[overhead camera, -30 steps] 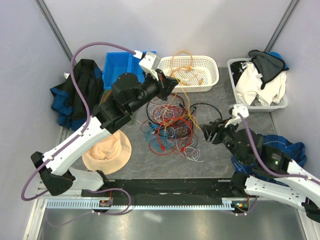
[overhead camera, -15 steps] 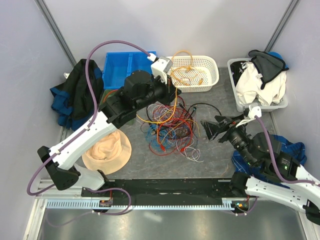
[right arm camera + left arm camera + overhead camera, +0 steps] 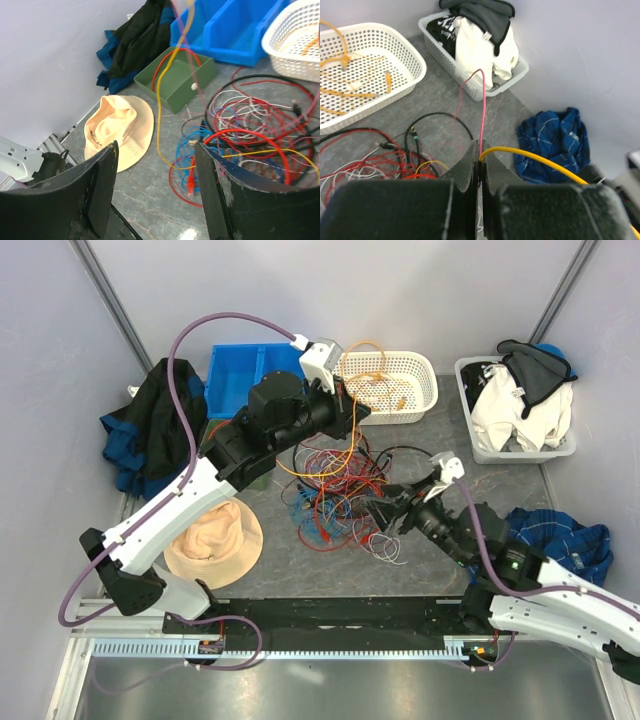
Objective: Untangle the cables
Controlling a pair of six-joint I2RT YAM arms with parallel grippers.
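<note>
The cables lie in a tangle [image 3: 335,490] of red, blue, white, black and yellow wires on the grey table's middle. My left gripper [image 3: 352,412] hangs above the tangle's far edge, shut on a yellow cable [image 3: 535,157] and a thin pink cable [image 3: 482,100]. The yellow cable runs down from it into the tangle [image 3: 159,100]. My right gripper [image 3: 385,515] is open and empty, above the tangle's right edge. In the right wrist view its gap [image 3: 157,150] frames blue and red loops [image 3: 200,150].
A white basket [image 3: 420,375] holding orange cables stands behind the tangle, with a blue bin [image 3: 235,370] to its left. A green box [image 3: 185,87], a beige hat [image 3: 215,540] and a dark jacket [image 3: 150,430] lie left. A clothes basket [image 3: 515,405] and blue cloth [image 3: 560,535] lie right.
My left gripper has barely moved. My right gripper has swung left to the tangle's right edge.
</note>
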